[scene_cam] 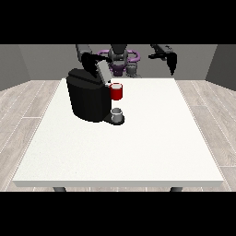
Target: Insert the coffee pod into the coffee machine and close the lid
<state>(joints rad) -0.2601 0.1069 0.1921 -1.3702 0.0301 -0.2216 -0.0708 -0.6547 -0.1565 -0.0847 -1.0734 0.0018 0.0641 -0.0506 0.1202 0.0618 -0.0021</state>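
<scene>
White table point(138, 152): large, rectangular, bare across its near half; dark legs show under the near edge at 5 and 7 o'clock. Pale wood-plank floor point(23, 106) surrounds it on both sides, grey walls behind.

Grey thing point(117, 113): small, cup-shaped, standing on the dark base plate at the front foot of the coffee machine, roughly at the table's centre. Whether it is the coffee pod cannot be told.

Coffee machine point(86, 99): black, bulky, rounded body, standing on the table at about 10 o'clock from the table's centre. Its lid point(100, 69) is tilted up at the top, towards 12 o'clock.

Red thing at the machine point(116, 91): cylindrical, at the machine's head, directly above the grey thing and apart from it.

Hand at the view's left point(90, 59): black, held just above the machine's top, close beside the raised lid. How its fingers lie cannot be told; contact with the lid cannot be confirmed.

Hand at the view's right point(171, 62): black, hanging above the table's far edge at about 1 o'clock, well apart from the machine, fingers pointing down and relaxed, grasping nothing.

Robot torso point(120, 59): dark with purple parts, behind the table's far edge at 12 o'clock, between the two arms.
</scene>
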